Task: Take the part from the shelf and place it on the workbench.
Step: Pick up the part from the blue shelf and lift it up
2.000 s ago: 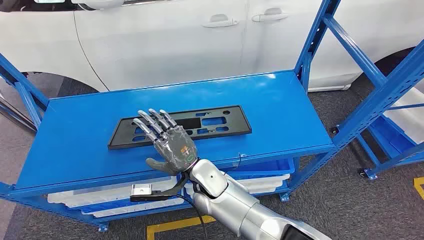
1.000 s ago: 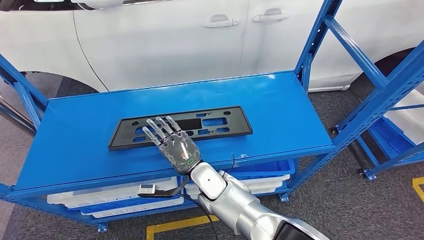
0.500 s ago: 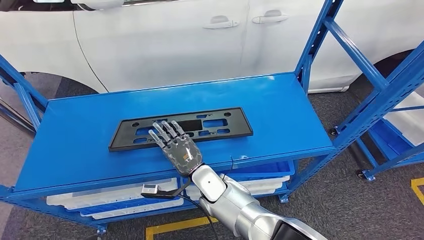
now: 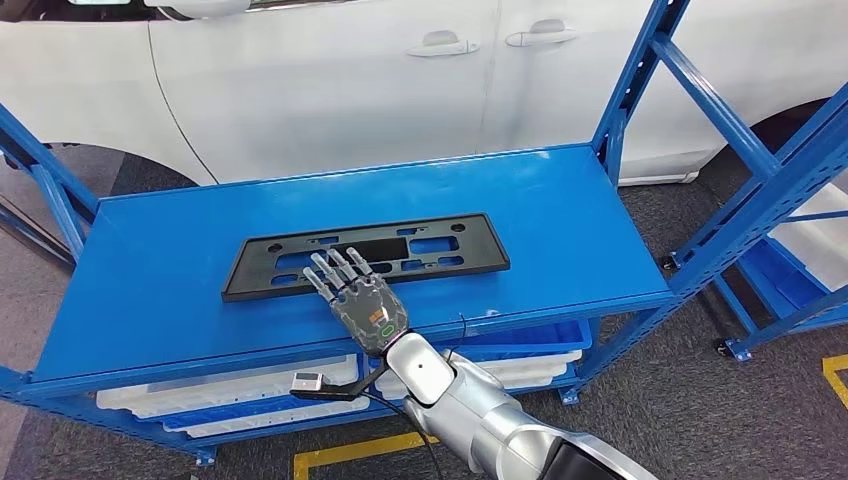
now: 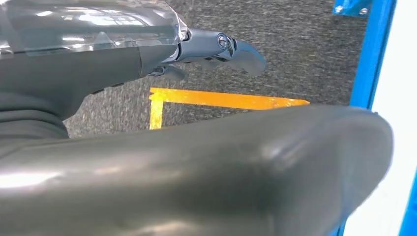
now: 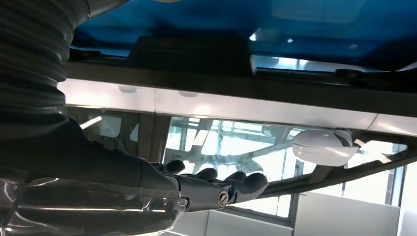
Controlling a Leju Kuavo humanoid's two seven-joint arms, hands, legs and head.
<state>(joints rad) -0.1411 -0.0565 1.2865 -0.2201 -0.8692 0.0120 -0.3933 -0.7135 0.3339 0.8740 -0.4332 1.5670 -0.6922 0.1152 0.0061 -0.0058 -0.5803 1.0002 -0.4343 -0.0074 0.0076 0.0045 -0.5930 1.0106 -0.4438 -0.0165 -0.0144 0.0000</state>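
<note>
Right hand (image 4: 362,297) moved forward over the black part (image 4: 420,251), fingers spread flat (no grip yet). Part's on the shelf (image 4: 560,210); pickup and placing remain.

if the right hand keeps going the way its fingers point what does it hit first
Probably the white car behind the shelf; the right hand already has its fingertips over the part's near edge on the blue shelf. Whether they touch is unclear.
</note>
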